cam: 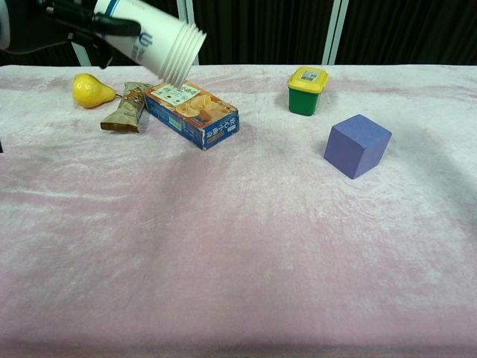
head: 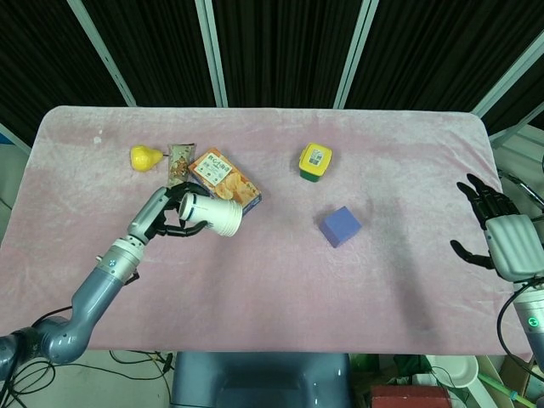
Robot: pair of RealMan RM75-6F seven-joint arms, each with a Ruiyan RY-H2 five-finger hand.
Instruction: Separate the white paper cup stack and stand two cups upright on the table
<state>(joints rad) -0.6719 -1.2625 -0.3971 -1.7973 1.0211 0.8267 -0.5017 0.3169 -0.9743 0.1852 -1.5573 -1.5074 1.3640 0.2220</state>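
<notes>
My left hand (head: pixel 167 214) grips the white paper cup stack (head: pixel 212 213) by its closed end and holds it well above the table, lying nearly sideways with the rims pointing right. In the chest view the cup stack (cam: pixel 153 40) hangs at the top left, above the snack box, with the left hand (cam: pixel 82 21) around its base. My right hand (head: pixel 503 240) hovers open at the table's right edge, fingers spread, far from the cups. The chest view does not show it.
An orange and blue snack box (head: pixel 225 184), a snack wrapper (head: pixel 177 168) and a yellow pear (head: pixel 144 157) lie at the back left. A yellow-lidded green tub (head: pixel 314 161) and a purple cube (head: pixel 341 226) sit right of centre. Pink cloth (head: pixel 280 289) covers the table.
</notes>
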